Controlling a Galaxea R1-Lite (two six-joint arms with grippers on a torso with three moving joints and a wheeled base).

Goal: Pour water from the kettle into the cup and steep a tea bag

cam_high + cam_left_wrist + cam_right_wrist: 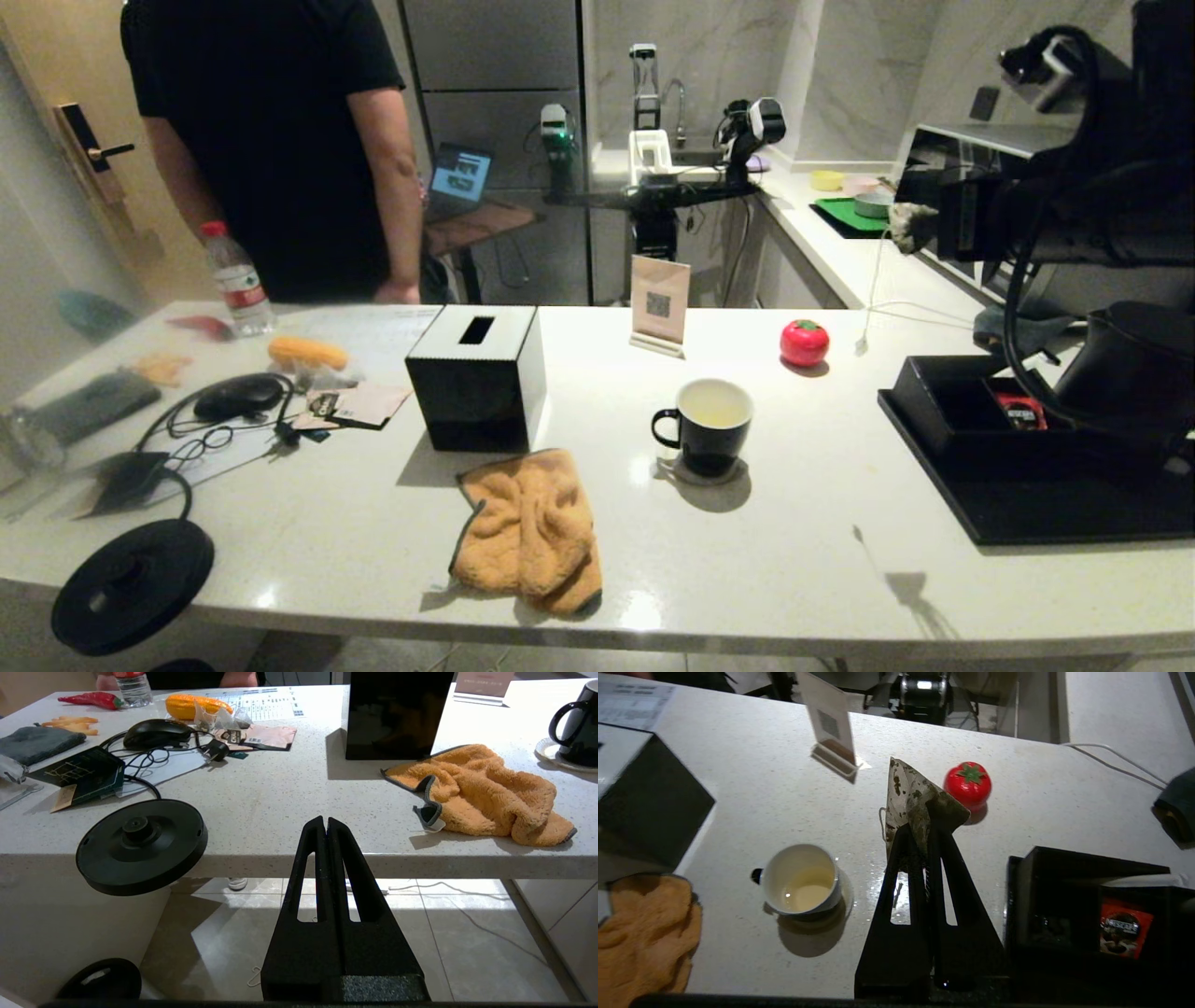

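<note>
Above the tabletop (794,560), right of the cup: tea bag held aloft, not yet steeping

On the tray's side of the tabletop the kettle (1134,369) stands at the far right, already set down; the cup (802,879) holds pale yellowish water (808,893) and sits on a coaster. Risk: the bag hangs off to one side of the cup rim, so a straight drop would likely land it on the tabletop; its string (881,823) could snag. Right claw (920,835) is clenched on the tea bag (910,798), pinching its edge. Left claw (326,823), closed and holding nothing, hovers off the near tabletop edge
</note>
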